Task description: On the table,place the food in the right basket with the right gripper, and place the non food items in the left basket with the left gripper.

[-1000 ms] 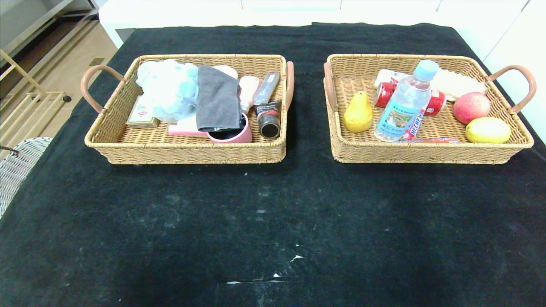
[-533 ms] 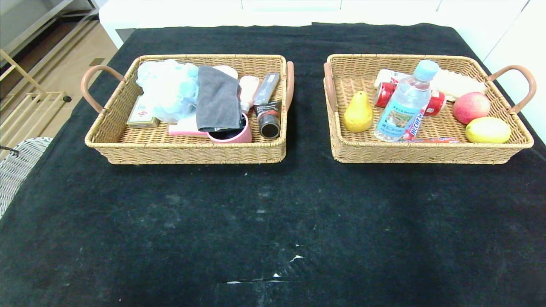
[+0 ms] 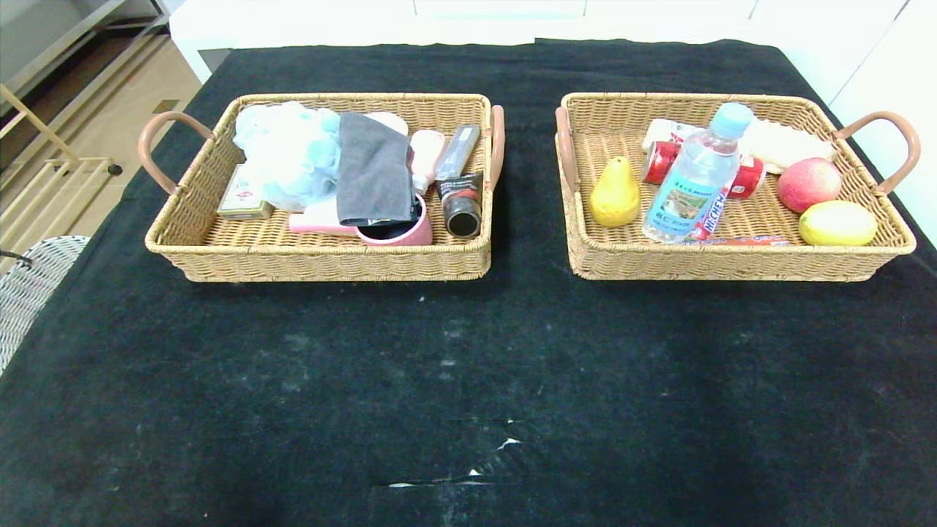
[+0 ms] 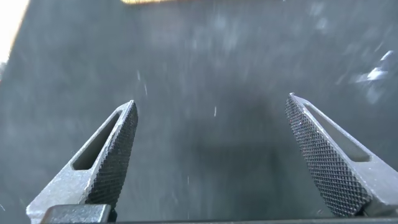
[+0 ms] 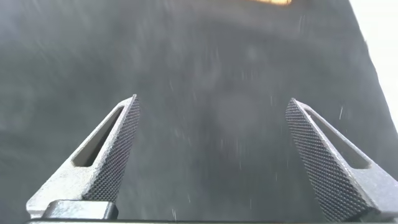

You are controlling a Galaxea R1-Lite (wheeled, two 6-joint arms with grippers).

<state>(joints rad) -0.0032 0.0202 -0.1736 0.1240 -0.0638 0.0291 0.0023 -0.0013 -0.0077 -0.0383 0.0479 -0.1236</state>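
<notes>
- My left gripper (image 4: 211, 106) hangs over bare black cloth with its fingers spread wide and nothing between them; it is out of the head view.
- The left basket (image 3: 219, 252) sits on the far left part of the table (image 3: 468, 380), its tall handle just inside the table's left edge.
- In it lie the blue bath pouf (image 3: 289, 150), the grey towel (image 3: 373, 172) draped beside it, the pink tube (image 3: 315, 221) poking out from under the towel, and a pink cup (image 3: 399, 233) against the near wall.
- A strip of bare cloth separates the two baskets.
- The right basket (image 3: 732, 267) holds the yellow pear (image 3: 615, 196) near its left wall and the water bottle (image 3: 695, 179) leaning just beside it; a red apple (image 3: 809, 183) and a lemon (image 3: 837, 223) sit toward the right end.
- Its handle reaches close to the table's right edge.
- The whole near half of the table is open cloth.
- My right gripper (image 5: 211, 106) also hangs over bare cloth, fingers wide apart, empty.
</notes>
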